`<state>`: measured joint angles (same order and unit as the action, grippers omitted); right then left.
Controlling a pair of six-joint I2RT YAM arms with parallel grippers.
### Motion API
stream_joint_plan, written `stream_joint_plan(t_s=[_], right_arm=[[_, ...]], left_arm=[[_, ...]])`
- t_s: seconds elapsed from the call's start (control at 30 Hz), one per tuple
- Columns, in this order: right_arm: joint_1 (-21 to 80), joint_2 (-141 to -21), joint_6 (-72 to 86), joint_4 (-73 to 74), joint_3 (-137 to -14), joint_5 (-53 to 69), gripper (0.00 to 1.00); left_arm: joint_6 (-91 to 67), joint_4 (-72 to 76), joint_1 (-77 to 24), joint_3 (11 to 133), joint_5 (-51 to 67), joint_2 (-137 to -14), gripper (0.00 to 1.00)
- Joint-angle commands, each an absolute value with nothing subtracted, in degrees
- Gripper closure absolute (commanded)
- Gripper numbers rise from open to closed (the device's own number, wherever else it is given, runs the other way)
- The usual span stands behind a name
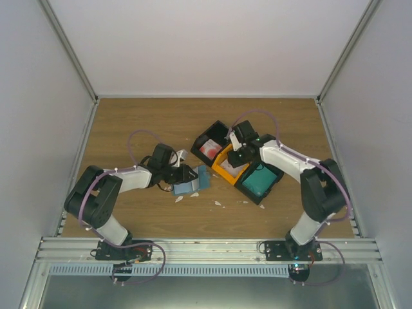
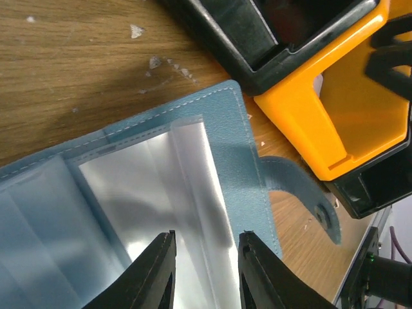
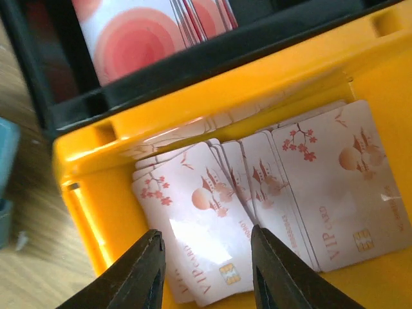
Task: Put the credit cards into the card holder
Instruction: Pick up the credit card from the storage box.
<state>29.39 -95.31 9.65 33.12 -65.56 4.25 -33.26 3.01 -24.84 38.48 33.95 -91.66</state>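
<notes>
While the left gripper [image 2: 206, 239], jaws narrowly apart, sits over the glossy clear sleeves of the stitched teal card holder [image 2: 226, 129], spread flat on the wood-grain table [image 2: 64, 71] beneath it, the right gripper [image 3: 206, 235] hovers, jaws parted, above fanned blossom-printed white credit cards [image 3: 335, 187] in a yellow bin [image 3: 84, 151]. Beyond it a black bin [image 3: 193, 72] holds red-ringed cards [image 3: 129, 38]; white scraps [image 2: 136, 30] fleck the table past the left gripper.

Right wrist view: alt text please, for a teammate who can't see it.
The open right claw hovers over fanned white credit cards printed with pink blossoms, lying in a yellow bin. Behind it, a black bin holds red-circled cards.
</notes>
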Motion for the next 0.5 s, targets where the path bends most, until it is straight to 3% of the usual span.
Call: stream_joint_plan(t_s=[0.0,0.47], right_arm=[[29.02,-100.74,3.01,37.28,-70.61,4.25,0.6],[29.03,-112.41,-1.83,40.33,-76.99,2.04,0.55]], left_arm=[[-34.26,8.0,-26.08,39.85,35.09,-92.62,0.7],[-34.66,8.11,-28.92,41.83,31.91,-96.73,0.7]])
